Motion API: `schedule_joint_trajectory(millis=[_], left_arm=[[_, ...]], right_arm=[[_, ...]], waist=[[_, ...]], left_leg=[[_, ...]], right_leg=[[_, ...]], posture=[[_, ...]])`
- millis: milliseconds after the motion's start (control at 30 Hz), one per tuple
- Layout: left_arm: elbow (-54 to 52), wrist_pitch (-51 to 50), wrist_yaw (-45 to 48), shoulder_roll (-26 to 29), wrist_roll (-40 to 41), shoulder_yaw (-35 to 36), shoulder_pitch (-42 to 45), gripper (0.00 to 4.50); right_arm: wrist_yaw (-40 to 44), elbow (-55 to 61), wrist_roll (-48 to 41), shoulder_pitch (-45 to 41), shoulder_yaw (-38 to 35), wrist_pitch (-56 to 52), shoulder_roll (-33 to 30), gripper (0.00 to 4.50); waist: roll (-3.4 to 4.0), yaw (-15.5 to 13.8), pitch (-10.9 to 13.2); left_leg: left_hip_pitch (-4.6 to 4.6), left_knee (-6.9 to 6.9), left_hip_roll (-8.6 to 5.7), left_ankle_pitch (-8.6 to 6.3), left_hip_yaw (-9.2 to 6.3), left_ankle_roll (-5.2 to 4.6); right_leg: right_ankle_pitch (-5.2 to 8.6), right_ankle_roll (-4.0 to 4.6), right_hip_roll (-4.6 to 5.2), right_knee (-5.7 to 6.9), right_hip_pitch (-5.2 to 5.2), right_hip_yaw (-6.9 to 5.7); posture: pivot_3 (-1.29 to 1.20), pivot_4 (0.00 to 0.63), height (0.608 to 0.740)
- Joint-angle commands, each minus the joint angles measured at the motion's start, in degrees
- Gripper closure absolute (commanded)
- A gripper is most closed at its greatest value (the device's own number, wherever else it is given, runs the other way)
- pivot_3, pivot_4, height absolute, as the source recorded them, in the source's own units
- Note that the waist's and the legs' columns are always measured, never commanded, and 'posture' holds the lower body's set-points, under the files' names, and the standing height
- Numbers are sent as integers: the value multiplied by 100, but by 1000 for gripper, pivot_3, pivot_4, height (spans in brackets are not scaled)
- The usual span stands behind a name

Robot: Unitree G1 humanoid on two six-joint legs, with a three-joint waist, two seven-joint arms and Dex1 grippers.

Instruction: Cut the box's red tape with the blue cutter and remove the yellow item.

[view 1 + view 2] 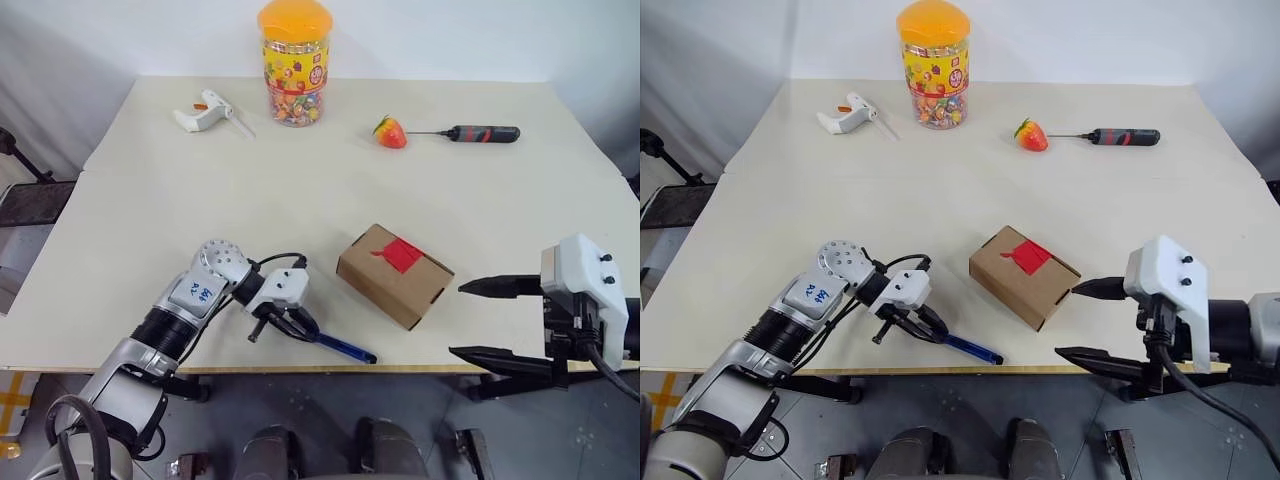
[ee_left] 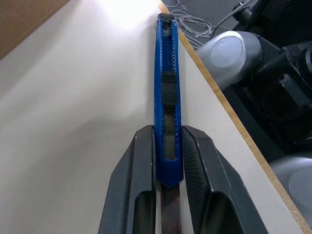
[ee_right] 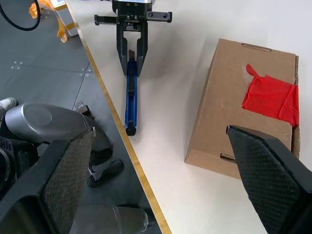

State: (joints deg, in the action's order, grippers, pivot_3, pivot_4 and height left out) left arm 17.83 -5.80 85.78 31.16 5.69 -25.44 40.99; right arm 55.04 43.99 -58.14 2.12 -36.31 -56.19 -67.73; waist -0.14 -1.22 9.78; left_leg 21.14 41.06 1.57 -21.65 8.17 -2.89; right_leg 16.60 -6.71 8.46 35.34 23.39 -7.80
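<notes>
The brown box lies on the table near its front, with the red tape across its top flap. The blue cutter lies flat along the table's front edge, just left of the box. My left gripper is shut on the cutter's near end; in the left wrist view both fingers press against the blue cutter. My right gripper stands open to the right of the box, apart from it, with nothing between its fingers. The yellow item is below the table's front-left corner.
At the back of the table stand an orange-lidded candy jar, a white pistol-shaped tool, a strawberry and a black-and-red screwdriver. The table's front edge runs right beside the cutter.
</notes>
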Motion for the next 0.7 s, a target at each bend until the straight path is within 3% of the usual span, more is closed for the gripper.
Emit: schedule_joint_trajectory(millis=[33, 267, 700], left_arm=[[86, -133, 3, 65, -337, -277, -296, 4062], [-60, -160, -213, 91, -296, -111, -406, 4062], [-1330, -646, -1027, 438, 262, 995, -1216, 4062]], right_arm=[[33, -53, 35, -130, 2, 126, -133, 0], [83, -168, 131, -310, 195, 198, -185, 0], [73, -524, -27, -1446, 1069, 325, -263, 0]], waist=[[0, 0, 0], [0, 0, 0], [0, 32, 6]], left_leg=[[0, 0, 0, 0, 0, 0], [0, 1, 0, 0, 0, 0], [5, 2, 5, 0, -1, 2]], right_leg=[[0, 0, 0, 0, 0, 0], [0, 0, 1, 0, 0, 0], [0, 0, 6, 0, 6, 1]], posture=[[0, 150, 740], [0, 150, 740], [0, 150, 740]])
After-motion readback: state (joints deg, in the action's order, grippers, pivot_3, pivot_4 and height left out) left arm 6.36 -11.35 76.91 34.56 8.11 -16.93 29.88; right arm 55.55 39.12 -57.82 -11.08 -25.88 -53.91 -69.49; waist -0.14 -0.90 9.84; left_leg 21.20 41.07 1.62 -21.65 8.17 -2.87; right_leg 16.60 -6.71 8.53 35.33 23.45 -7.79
